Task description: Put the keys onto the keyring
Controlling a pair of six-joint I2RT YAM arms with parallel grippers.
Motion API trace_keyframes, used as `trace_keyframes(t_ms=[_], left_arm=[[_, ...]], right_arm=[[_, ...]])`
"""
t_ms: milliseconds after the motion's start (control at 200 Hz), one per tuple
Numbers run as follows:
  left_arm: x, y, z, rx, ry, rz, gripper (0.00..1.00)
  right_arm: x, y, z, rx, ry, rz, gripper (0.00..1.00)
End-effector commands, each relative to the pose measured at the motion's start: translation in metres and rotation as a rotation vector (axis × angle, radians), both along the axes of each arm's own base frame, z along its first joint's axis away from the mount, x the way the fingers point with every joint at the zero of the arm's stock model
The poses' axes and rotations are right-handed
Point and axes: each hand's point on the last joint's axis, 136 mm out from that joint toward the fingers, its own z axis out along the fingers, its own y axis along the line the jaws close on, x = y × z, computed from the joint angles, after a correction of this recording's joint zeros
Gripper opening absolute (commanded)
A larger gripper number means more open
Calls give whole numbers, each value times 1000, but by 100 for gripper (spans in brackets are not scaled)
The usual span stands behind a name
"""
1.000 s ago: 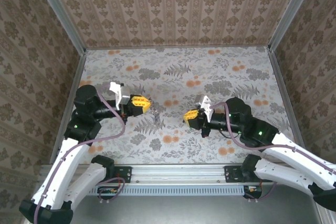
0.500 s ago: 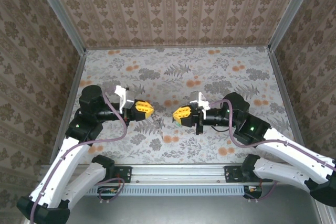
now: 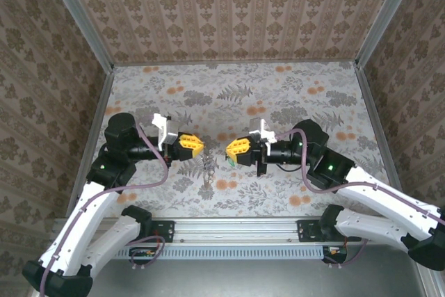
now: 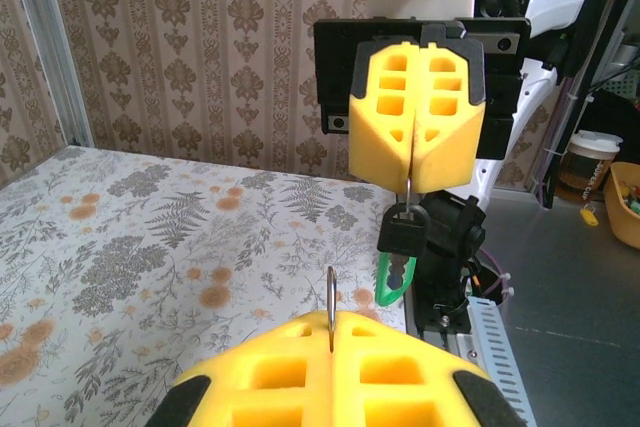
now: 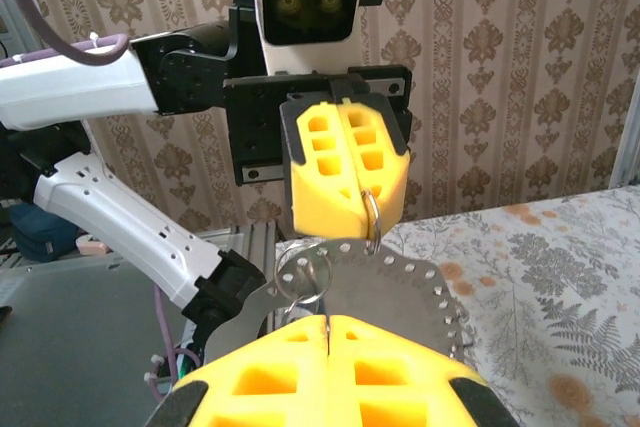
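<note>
Right end effector (image 3: 229, 149), clamped shut on the keys (image 4: 404, 227), now drawn in tip to tip with left end effector (image 3: 200, 147) pinching the keyring (image 4: 330, 295) above the tabletop (image 3: 229, 95), seemingly set for threading.

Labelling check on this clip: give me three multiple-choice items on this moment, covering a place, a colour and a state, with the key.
1. Where are the keys?
A. lying on the table
B. hanging from the right gripper
C. against the back wall

2. What colour is the head of the lower key?
A. red
B. green
C. white

3. What state is the left gripper in?
A. wide open
B. shut on nothing
C. shut on the keyring

Answers:
1 B: the left wrist view shows them dangling under the closed yellow fingers, above the table.
2 B: the green key hangs just below a black-headed one.
3 C: the right wrist view shows its fingers pressed together with the thin metal loop pinched at their tips.
</note>
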Motion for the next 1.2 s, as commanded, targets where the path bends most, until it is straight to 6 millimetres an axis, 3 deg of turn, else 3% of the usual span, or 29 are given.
trace_keyframes(t_ms=[0, 420, 1195], left_arm=[[-8, 0, 16, -22, -65, -34, 0], [-5, 0, 15, -16, -64, -19, 0], [-20, -4, 16, -26, -57, -108, 0]], right_arm=[[1, 1, 18, 42, -12, -4, 0], [4, 3, 7, 22, 28, -10, 0], [5, 22, 33, 78, -115, 37, 0]])
